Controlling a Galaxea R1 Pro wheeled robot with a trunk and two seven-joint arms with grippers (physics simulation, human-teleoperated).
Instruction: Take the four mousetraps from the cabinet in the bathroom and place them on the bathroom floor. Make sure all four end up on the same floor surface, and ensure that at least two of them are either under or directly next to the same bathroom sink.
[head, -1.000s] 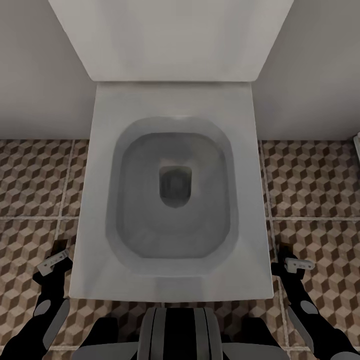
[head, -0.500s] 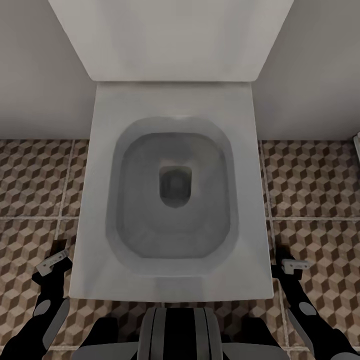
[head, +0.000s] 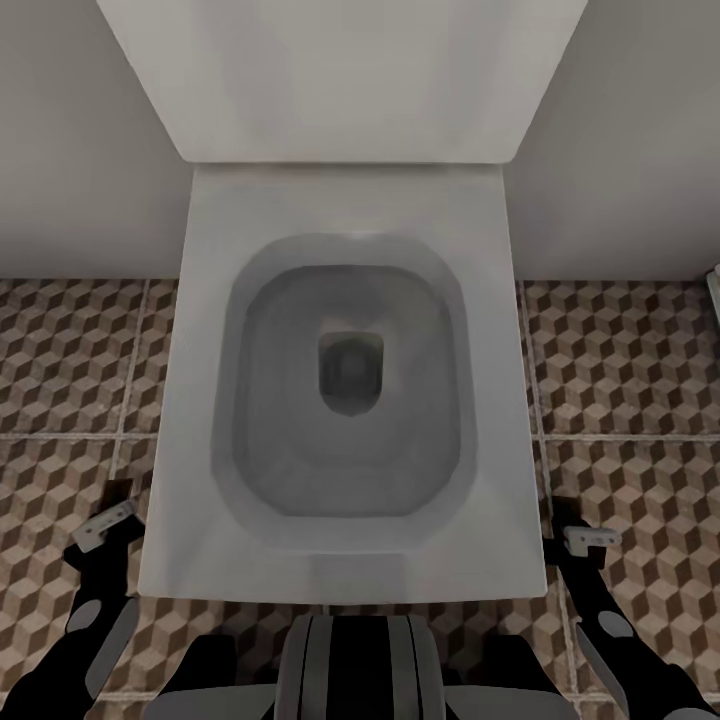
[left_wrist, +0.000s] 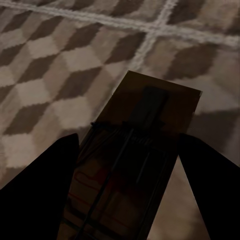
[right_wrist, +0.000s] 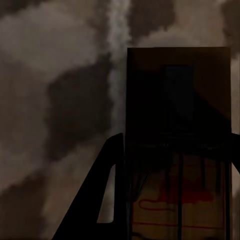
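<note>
I hold two mousetraps, one on each side of a white toilet. My left gripper (head: 117, 503) is shut on a tan-brown mousetrap (left_wrist: 150, 117), seen with its black spring bar between the dark fingers (left_wrist: 35, 200) a little above the cube-patterned bathroom floor (head: 60, 350). My right gripper (head: 572, 513) is shut on another mousetrap (right_wrist: 175, 85) with a red mark on it, held very close to the tiles (right_wrist: 60, 100). The cabinet and the sink are out of view.
The square white toilet (head: 340, 565) with its raised lid (head: 340, 70) stands directly ahead between my arms, against a pale wall (head: 80, 150). A white object's edge (head: 714, 285) shows at the far right. Patterned tiles lie on both sides of the toilet.
My right arm has shifted slightly, drawing its gripper and mousetrap a little down and back. The left arm and the camera have stayed still.
</note>
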